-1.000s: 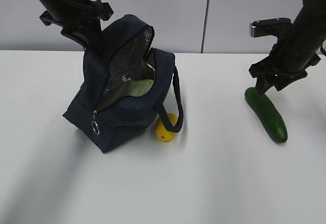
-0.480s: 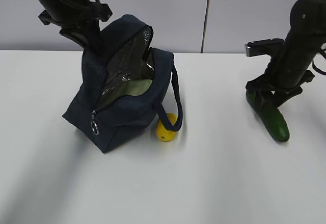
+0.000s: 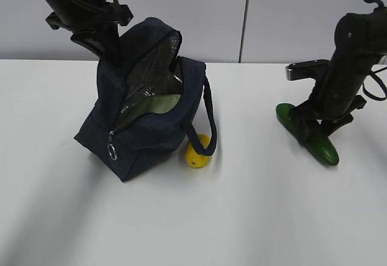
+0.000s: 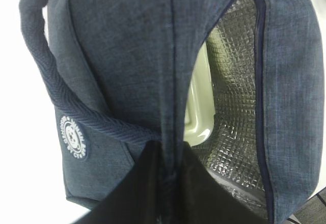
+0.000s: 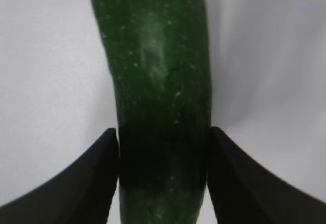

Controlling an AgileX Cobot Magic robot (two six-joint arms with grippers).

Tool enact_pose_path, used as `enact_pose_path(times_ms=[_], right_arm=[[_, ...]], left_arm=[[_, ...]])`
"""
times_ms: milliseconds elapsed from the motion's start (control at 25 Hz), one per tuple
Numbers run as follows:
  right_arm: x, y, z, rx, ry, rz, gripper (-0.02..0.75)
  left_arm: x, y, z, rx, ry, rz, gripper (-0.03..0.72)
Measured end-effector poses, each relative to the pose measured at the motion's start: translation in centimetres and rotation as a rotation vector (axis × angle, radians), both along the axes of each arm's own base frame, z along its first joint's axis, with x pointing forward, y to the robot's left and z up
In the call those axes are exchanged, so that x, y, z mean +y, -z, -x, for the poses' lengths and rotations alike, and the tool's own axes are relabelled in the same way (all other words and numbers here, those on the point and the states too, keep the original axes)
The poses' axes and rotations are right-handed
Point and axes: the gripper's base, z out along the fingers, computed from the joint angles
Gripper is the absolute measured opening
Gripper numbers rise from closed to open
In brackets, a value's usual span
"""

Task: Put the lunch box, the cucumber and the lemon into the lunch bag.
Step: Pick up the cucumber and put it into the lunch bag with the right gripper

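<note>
Left gripper (image 4: 165, 180): at the far left of the counter, behind the bag's raised top; its two dark fingers (image 4: 137, 193) are pressed together on a fold of navy fabric along the bag's seam, holding the top up.
Lunch bag (image 3: 142, 127): dark navy fabric, standing on the left half of the white counter (image 3: 199, 217), tipped so its mouth faces right and toward the camera; the zipper is undone and the silver quilted lining shows inside.
Zipper pull (image 3: 112, 152): a metal ring hanging at the near lower corner of the bag's opening.
Logo (image 4: 73, 137): small round white patch on the bag's side, just under a loop handle (image 4: 56, 89), seen in the left wrist view.
Lunch box (image 3: 162, 104): lying inside the bag; only its pale sage-green lid shows through the opening.
Lemon (image 3: 197, 152): bright yellow, on the counter just beside the bag's near right corner, partly behind the hanging loop handle (image 3: 207, 121); outside the bag.
Cucumber (image 3: 305, 134): dark green, on the right side of the counter, well apart from the bag, lying at a slant.
Right gripper (image 5: 164, 178): down over the cucumber, one black finger (image 5: 97, 178) against each side of it, straddling it around its middle.
</note>
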Motion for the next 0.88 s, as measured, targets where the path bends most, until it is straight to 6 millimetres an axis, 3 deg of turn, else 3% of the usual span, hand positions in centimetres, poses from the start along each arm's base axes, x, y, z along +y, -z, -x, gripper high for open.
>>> enact_pose_path(times_ms=[200,560,880], right_arm=[[0.0,0.6,0.0,0.011,0.005,-0.002,0.4],[0.4,-0.2,-0.6,0.015,0.033,-0.045,0.279],[4.5,-5.1,-1.7,-0.001,-0.046,-0.527,0.276]], left_arm=[[0.0,0.0,0.0,0.0,0.001,0.0,0.02],[0.0,0.0,0.0,-0.001,0.002,0.0,0.02],[0.0,0.0,0.0,-0.001,0.002,-0.002,0.02]])
